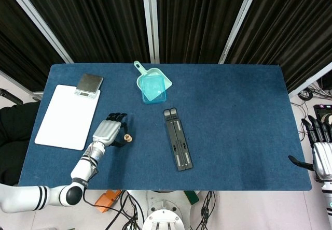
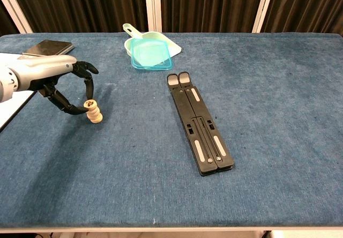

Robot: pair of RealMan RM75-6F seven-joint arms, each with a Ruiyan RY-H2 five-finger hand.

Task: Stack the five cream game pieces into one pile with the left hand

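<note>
A short upright pile of cream game pieces (image 2: 95, 113) stands on the blue table (image 2: 257, 77) at the left, and shows as a small cream dot in the head view, cream pile (image 1: 127, 137). My left hand (image 2: 56, 77) reaches in from the left. Its thumb and a curled finger pinch the top cream piece (image 2: 90, 105), which sits on the pile. The same left hand (image 1: 109, 130) lies just left of the pile in the head view. My right hand (image 1: 321, 155) hangs off the table's right edge with its fingers apart, holding nothing.
A black folded stand (image 2: 198, 125) lies lengthwise in the table's middle. A teal scoop with a lid (image 2: 151, 52) sits at the back. On the far left lie a white board (image 1: 66, 116) and a grey scale (image 1: 89, 83).
</note>
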